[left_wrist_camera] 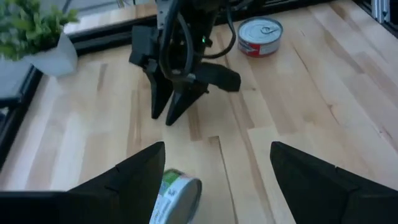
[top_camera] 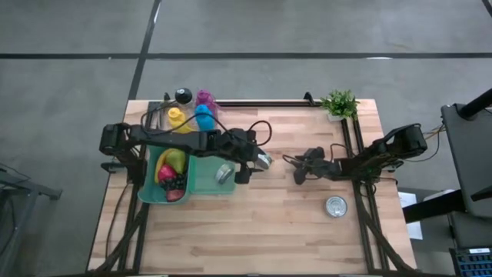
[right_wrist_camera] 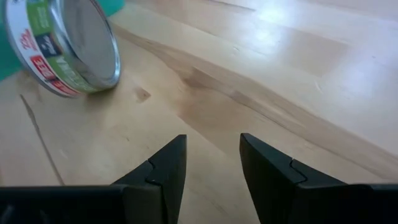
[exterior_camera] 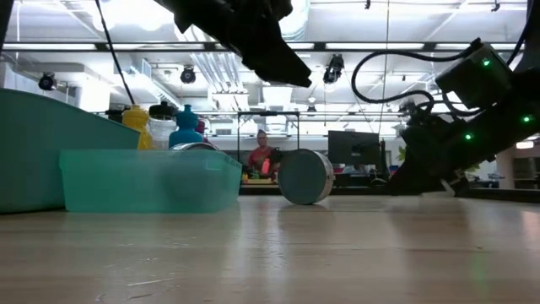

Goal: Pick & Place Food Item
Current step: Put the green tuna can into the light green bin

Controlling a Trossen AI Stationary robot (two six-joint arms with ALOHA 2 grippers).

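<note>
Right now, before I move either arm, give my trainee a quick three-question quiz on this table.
1. True or false: the can on its side is clamped in the left gripper.
2. Where does the upright can stand? A: in the teal tray. B: on bare wood near the right arm. C: beside the plant.
3. Fill in: the right gripper is ___ (open or shut).
Key: 1 false, it lies free on the table under the open gripper. 2 B. 3 open.
</note>
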